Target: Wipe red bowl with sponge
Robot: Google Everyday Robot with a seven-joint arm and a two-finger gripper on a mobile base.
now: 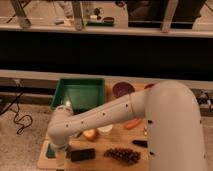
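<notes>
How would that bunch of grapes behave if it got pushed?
The grapes look like a loose bunch of small round berries, so it would probably flop rather than slide as one, and stray ones might roll. The gripper hangs at the left corner of the table, apart from them.

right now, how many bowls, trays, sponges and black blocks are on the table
bowls: 2, purple bowl, red bowl
green tray: 1
sponge: 1, gripper low beside it, lower left of view
black block: 1
total: 5
</notes>
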